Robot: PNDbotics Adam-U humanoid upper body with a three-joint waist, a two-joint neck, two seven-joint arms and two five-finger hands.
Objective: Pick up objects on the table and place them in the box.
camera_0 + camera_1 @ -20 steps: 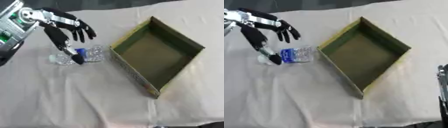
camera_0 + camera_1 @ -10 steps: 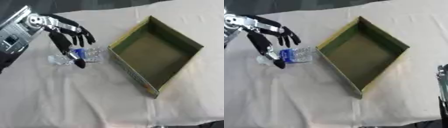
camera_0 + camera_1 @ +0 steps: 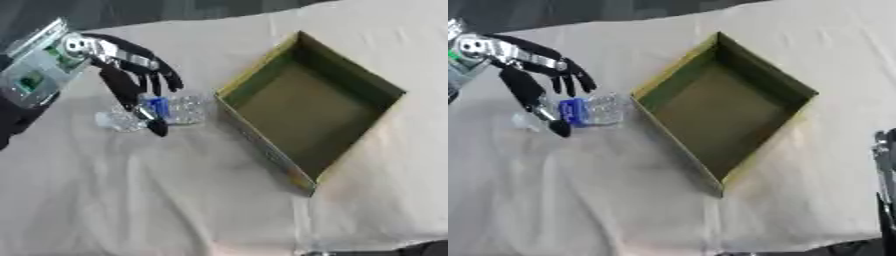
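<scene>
A clear plastic bottle with a blue label lies on its side on the white cloth, just left of the box. My left hand hangs over it with fingers spread: the thumb reaches down on the near side, the fingers stretch over the far side, and nothing closes on the bottle. The open cardboard box sits turned like a diamond, with an olive inside that holds nothing. A sliver of my right hand shows at the right edge of the right eye view.
The white tablecloth is wrinkled and covers the whole table. The table's far edge runs along the top, with dark floor behind it. The box's near corner points toward me.
My left hand has sunk a little lower around the bottle, its thumb tip now nearer the cloth. The bottle and box stay where they were.
</scene>
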